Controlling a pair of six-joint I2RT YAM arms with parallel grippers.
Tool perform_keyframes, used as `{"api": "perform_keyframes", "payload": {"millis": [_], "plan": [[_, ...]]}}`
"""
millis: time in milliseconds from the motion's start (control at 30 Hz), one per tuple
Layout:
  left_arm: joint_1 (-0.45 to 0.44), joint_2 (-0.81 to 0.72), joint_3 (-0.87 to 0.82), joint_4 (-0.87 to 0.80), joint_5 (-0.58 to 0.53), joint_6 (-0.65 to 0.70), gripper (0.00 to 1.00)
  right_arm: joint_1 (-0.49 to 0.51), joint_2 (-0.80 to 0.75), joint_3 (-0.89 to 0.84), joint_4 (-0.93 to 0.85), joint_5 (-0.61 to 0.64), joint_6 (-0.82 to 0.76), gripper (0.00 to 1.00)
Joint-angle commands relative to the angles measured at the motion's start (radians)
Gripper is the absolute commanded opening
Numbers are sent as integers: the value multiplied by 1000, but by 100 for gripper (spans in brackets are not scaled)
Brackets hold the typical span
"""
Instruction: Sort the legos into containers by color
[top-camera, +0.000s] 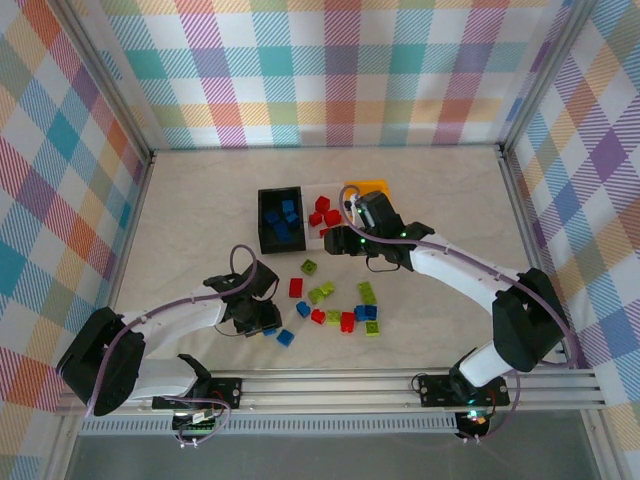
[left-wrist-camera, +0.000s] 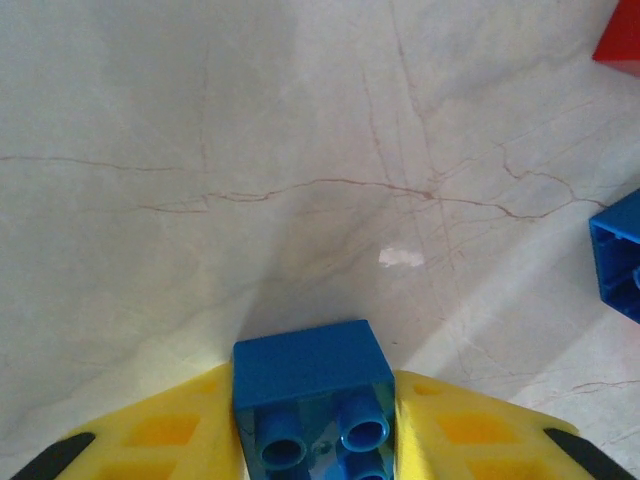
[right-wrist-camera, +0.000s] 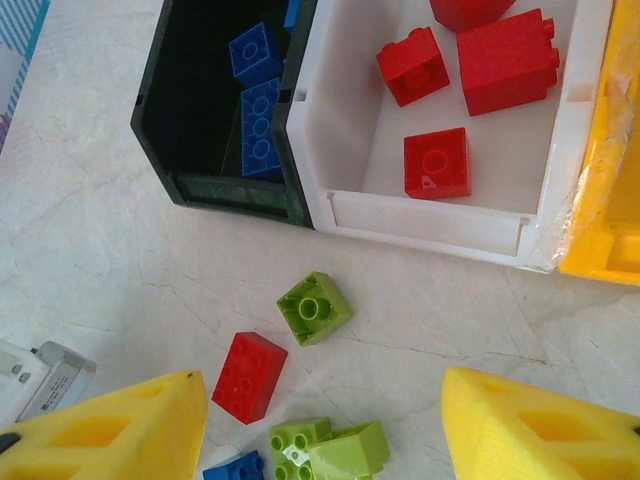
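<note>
Room: plaid walls (top-camera: 330, 70) on three sides, and an aluminium frame (top-camera: 330, 385) along your near edge.

Table (top-camera: 190, 210): pale marble-look top with thin reddish veins. There is one small white chip (left-wrist-camera: 402, 258) ahead of your left fingers.

Bins: a joined row at mid-table. The black bin (right-wrist-camera: 160, 100) holds blue bricks (right-wrist-camera: 258, 50) and the white bin (right-wrist-camera: 420, 215) holds red bricks (right-wrist-camera: 437, 163). The orange bin (right-wrist-camera: 600, 200) closes the right end.

Right gripper (right-wrist-camera: 318, 378): hangs just in front of the bins, fingers spread, nothing between them. Under it on the table lie a green brick (right-wrist-camera: 314, 307) and a red brick (right-wrist-camera: 249, 376).

Left gripper (top-camera: 265, 322): low over the table at the near-left edge of the loose legos (top-camera: 340, 305). Your fingers pinch a blue brick (left-wrist-camera: 310, 375) by its sides.

Loose legos: red, blue and green, scattered between your two arms, on the near side of the bins.
</note>
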Motion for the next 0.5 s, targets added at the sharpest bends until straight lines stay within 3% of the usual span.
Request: {"api": "perform_keyframes", "payload": {"millis": [0, 200, 333, 467], "plan": [[-21, 6, 46, 10, 25, 2, 36, -6, -28, -16, 32, 2, 13, 64], [31, -8, 152, -41, 5, 50, 33, -10, -63, -56, 30, 14, 16, 64], [143, -22, 266, -75, -16, 122, 32, -16, -82, -65, 18, 17, 15, 65], [277, 84, 430, -58, -23, 195, 31, -18, -104, -98, 40, 31, 31, 65]]}}
